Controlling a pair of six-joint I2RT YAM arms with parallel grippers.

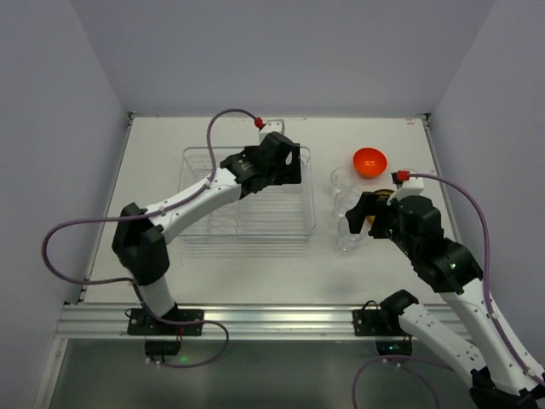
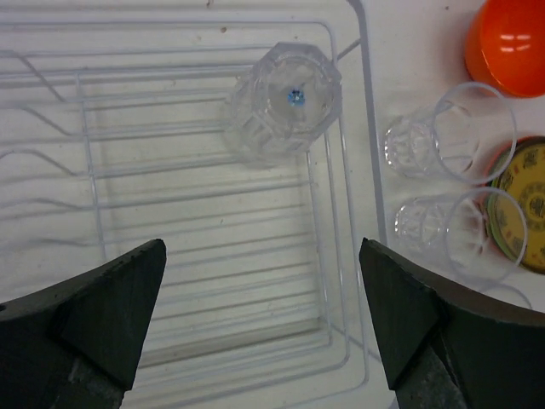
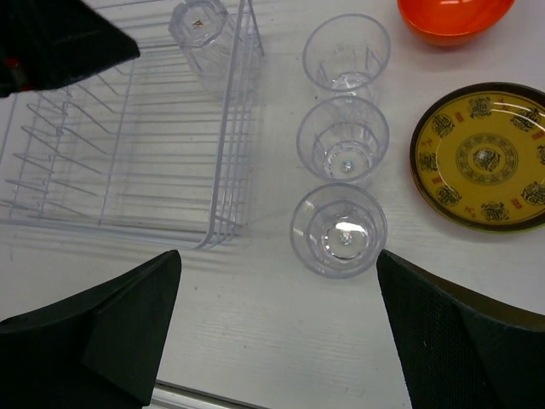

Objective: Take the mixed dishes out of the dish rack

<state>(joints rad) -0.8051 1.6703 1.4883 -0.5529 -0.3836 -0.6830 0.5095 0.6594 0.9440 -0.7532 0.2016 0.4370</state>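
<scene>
One glass stands inside the dish rack, close to the far right corner and just beside the right wall. It appears to be set mouth down, with its thick faceted base uppermost. No other dish can be made out in the rack.

Handling: the glass is to be treated as light, rigid, smooth and breakable. The wall is slippery, so it is judged best taken across the body, below the base and above the wires, with the fingers on opposite flats. Moderate force only is advised. The lift should be straight up until the wire dividers and the rack wall are cleared, since a sideways pull could catch the rim.

The left gripper is held above the rack interior, nearer than the glass and apart from it. Its fingers are spread wide and carry nothing.

Outside the rack, just beyond its right wall, a row of three glasses stands mouth up on the surface. They are close together, though contact between them cannot be confirmed. To their right lies a yellow plate with a dark rim, and beyond it an orange bowl. Whether further plates lie under the yellow one cannot be told.

The right gripper hangs over the near end of that row – fingers released, nothing between them, the nearest glass just ahead of the opening.

The unloading is judged nearly complete, with the single glass as the outstanding item and the left arm better placed to take it.
</scene>
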